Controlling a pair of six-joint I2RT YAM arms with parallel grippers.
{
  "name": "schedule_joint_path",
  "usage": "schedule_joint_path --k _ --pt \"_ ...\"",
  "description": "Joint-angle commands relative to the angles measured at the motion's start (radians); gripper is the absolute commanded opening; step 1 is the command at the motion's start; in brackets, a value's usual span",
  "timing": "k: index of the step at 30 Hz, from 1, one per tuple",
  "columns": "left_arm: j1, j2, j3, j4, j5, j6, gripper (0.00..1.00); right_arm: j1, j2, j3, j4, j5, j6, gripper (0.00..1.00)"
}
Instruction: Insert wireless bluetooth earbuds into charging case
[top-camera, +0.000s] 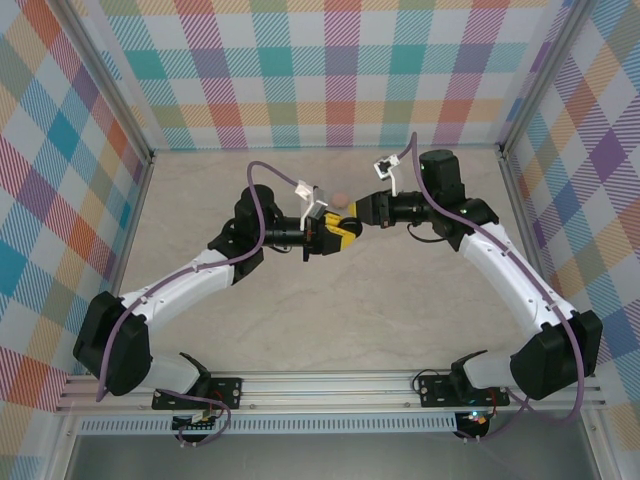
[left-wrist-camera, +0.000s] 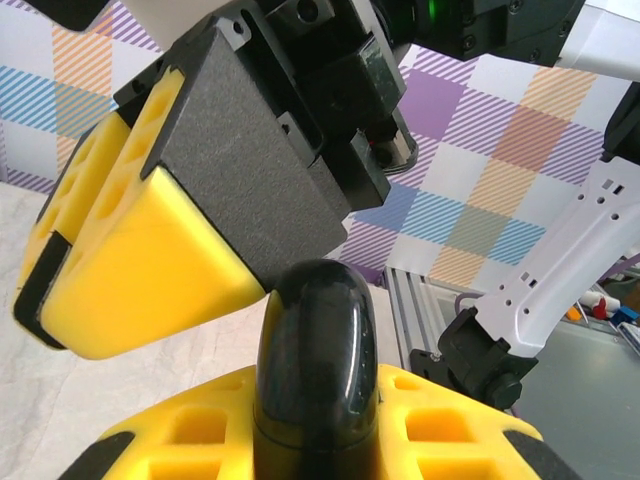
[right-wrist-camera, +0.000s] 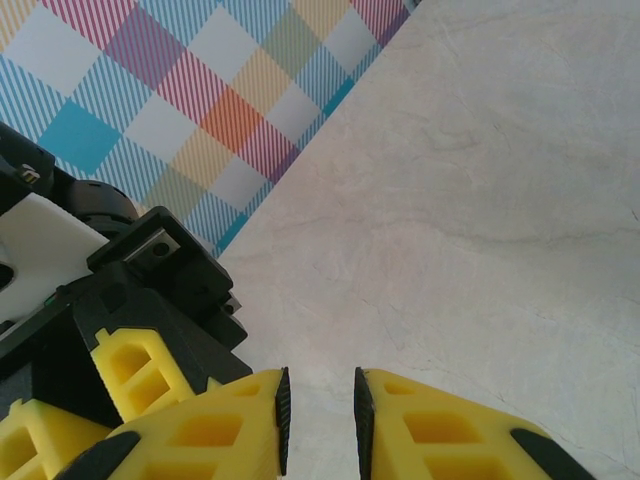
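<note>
charging case (left-wrist-camera: 318, 360) in left tool (left-wrist-camera: 318, 445)

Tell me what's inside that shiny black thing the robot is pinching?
Can't see inside. The black rounded piece is pinched between the left fingers, and just its glossy shell shows, with a seam low down. The shell covers whatever it holds.

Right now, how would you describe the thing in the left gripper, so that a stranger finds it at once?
Start at the middle of the table, where the left gripper hangs. Between its yellow fingers stands a black glossy piece with a rounded top. Its smooth dark shine sets it apart from the blocky, matte yellow fingers beside it.
</note>
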Motion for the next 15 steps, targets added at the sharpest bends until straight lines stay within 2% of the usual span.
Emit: schedule_joint_path --k 1,7,15 --pt "-0.011 0.009 0.033 0.019 -0.028 -0.012 0.08 0.003 -0.033 0.000 0.013 -0.036 -0.005 0.27" --pt "-0.010 0.004 0.041 -0.011 -0.045 -0.006 0.08 0.003 -0.043 -0.003 -0.008 0.075 0.000 0.27" --pt "-0.001 0.003 0.052 -0.059 -0.145 -0.029 0.13 0.003 -0.091 -0.021 -0.079 0.449 0.031 0.30"
